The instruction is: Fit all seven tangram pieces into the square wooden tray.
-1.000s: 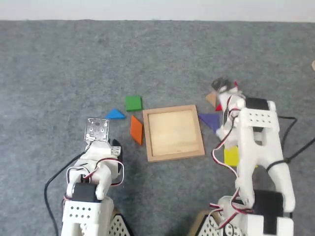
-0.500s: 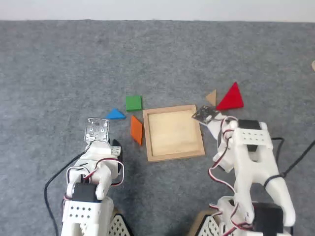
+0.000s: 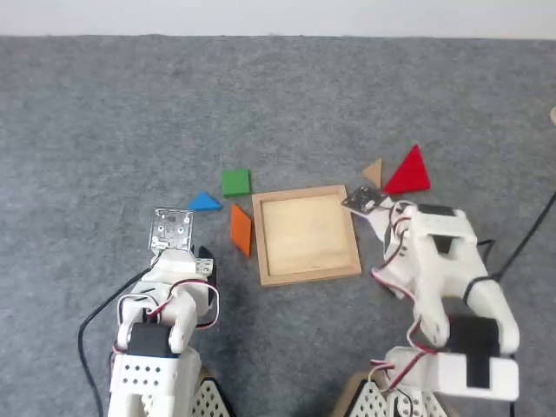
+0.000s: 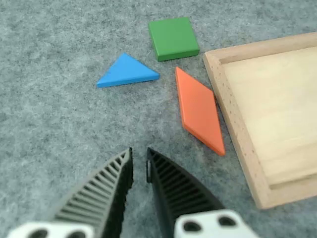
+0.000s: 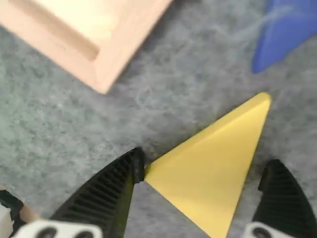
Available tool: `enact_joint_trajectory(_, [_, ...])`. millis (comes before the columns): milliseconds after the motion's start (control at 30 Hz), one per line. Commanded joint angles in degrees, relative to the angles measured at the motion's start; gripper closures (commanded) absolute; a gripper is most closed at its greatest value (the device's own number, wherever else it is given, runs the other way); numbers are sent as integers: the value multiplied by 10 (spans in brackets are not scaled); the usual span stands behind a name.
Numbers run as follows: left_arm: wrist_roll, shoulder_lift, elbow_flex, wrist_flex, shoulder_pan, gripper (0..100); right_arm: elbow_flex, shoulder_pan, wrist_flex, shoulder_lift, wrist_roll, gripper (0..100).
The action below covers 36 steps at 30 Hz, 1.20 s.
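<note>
The square wooden tray (image 3: 304, 190) lies empty mid-table. Beside its left edge are an orange parallelogram (image 3: 241, 228), a blue triangle (image 3: 203, 201) and a green square (image 3: 235, 182). Past its far right corner sit a tan triangle (image 3: 373, 172) and a red triangle (image 3: 408, 172). My right arm (image 3: 434, 252) hangs low by the tray's right side. Its gripper (image 5: 204, 166) is open, a finger on either side of the yellow triangle (image 5: 213, 163); a purple-blue triangle (image 5: 287, 29) lies close by. My left gripper (image 4: 136, 163) is slightly open and empty, short of the orange parallelogram (image 4: 199, 110).
Grey carpet covers the whole table. The tray's corner (image 5: 114, 54) lies close to my right gripper's finger. In the left wrist view, the tray's rim (image 4: 238, 124) runs alongside the orange piece, with the blue triangle (image 4: 128, 72) and green square (image 4: 173, 37) beyond.
My right arm pulled back from the red triangle toward the near side and came down over the yellow triangle. The red and tan triangles are now uncovered. The left arm stayed still.
</note>
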Motion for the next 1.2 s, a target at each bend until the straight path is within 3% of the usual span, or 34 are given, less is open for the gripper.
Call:
enact_joint_trajectory(0, [5, -8, -10, 2, -4, 946, -51, 25, 2, 38, 5, 637])
enact_joint_trajectory(200, [5, -8, -10, 2, -4, 946, -95, 34, 6, 69, 2, 638])
enact_joint_trajectory(600, [5, -8, -10, 2, -4, 946, -202, 73, 9, 111, -116, 638])
enact_joint_trajectory(733, [5, -8, -10, 2, -4, 946, -204, 66, 74, 62, -113, 638])
enact_joint_trajectory(1000, [5, -8, -10, 2, -4, 946, -185, 69, 192, -89, -22, 638])
enact_joint_trajectory(1167, [5, -8, -10, 2, -4, 946, -101, 73, 153, -86, 72, 637])
